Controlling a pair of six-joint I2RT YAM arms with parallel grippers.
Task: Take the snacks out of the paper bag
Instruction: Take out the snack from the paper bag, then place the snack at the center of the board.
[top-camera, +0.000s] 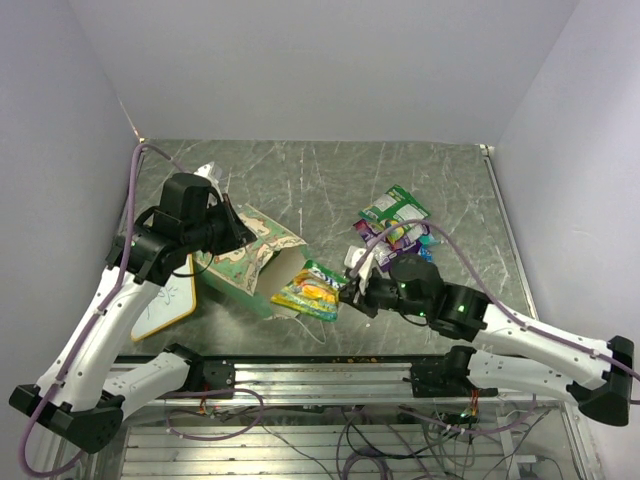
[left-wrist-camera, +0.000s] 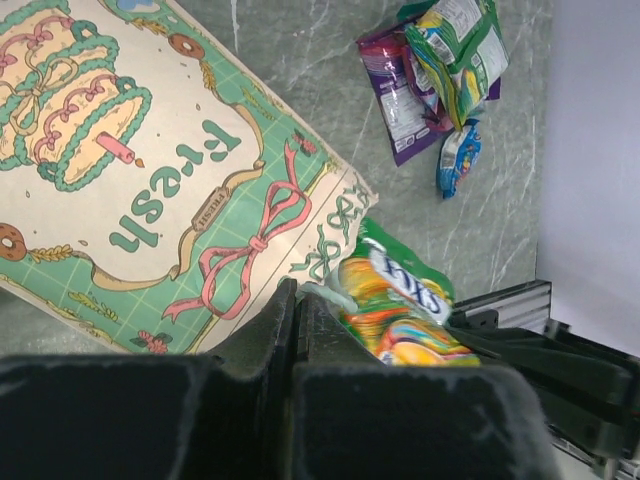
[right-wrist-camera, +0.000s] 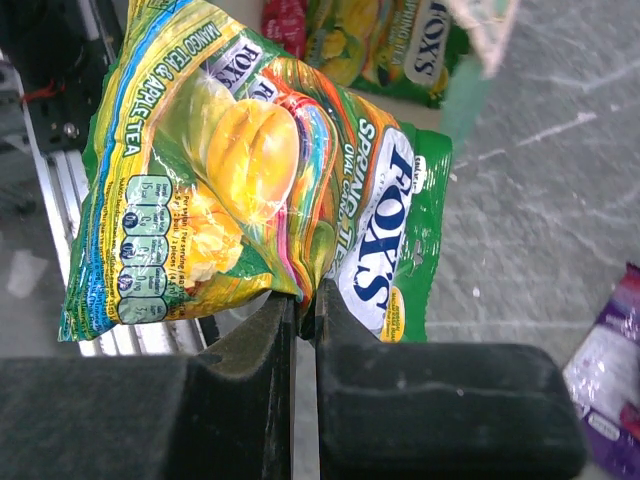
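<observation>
While shut, right fingers (right-wrist-camera: 250, 400) on packet (right-wrist-camera: 250, 170)

Table (top-camera: 300, 180): dark grey-green top with marble veining. Lying on it:
1. paper bag (top-camera: 250, 255), cream and mint, on its side; its edge is at the left fingers (left-wrist-camera: 255, 345) and its mouth faces the right fingers (right-wrist-camera: 250, 360).
2. whiteboard (top-camera: 172, 298), wood-framed, flat, to the left of the left fingers.
3. green-white packet (left-wrist-camera: 460, 45), purple packet (left-wrist-camera: 400, 100) and blue packet (left-wrist-camera: 460, 158), clustered close beside the right fingers, well apart from the left.
4. yellow-green packet (right-wrist-camera: 250, 170) at the bag's mouth, pinched in the right fingers; whether it touches the top cannot be told.
</observation>
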